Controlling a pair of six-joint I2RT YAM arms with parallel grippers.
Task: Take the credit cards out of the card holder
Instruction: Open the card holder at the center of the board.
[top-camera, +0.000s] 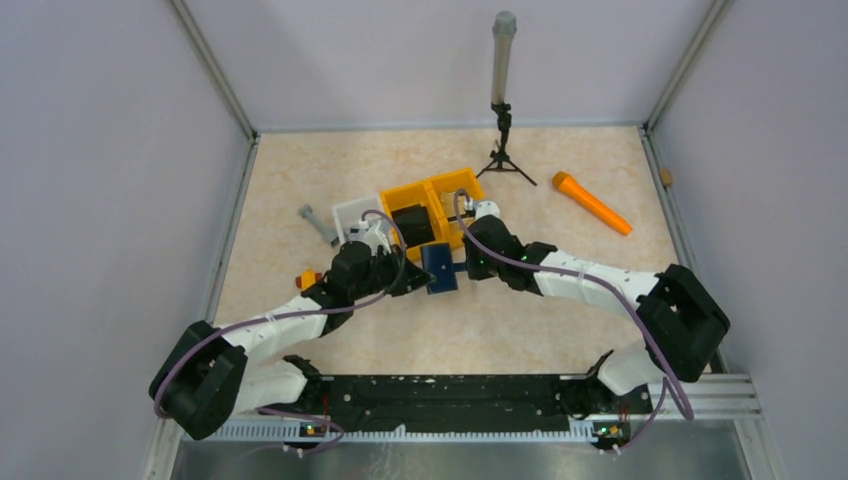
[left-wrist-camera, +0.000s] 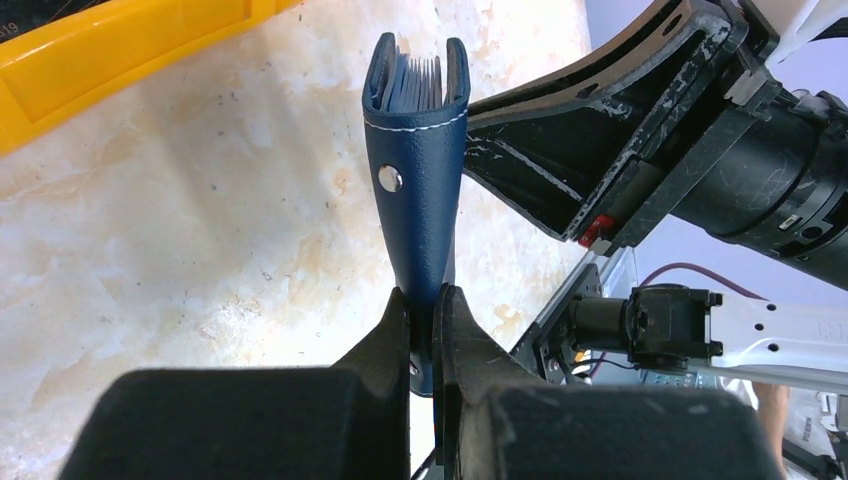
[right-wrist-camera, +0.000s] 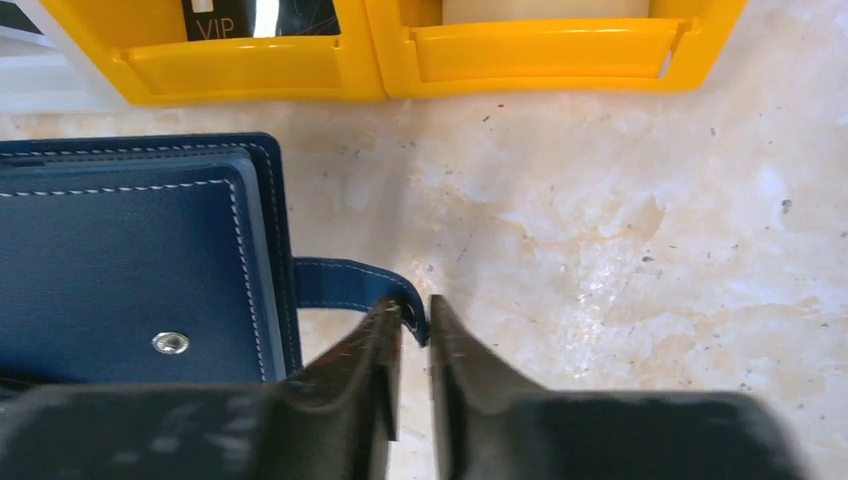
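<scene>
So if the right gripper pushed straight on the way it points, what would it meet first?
Probably the near wall of the yellow bin, across the table; depth is unclear. The right gripper pinches the strap of the card holder.

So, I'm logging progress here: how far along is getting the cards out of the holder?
Done: the left gripper is clamped on the card holder, holding it on edge. In hand: the right gripper pinches its strap, seemingly to open it. Left: pulling the credit cards out; none shows outside the holder.
</scene>
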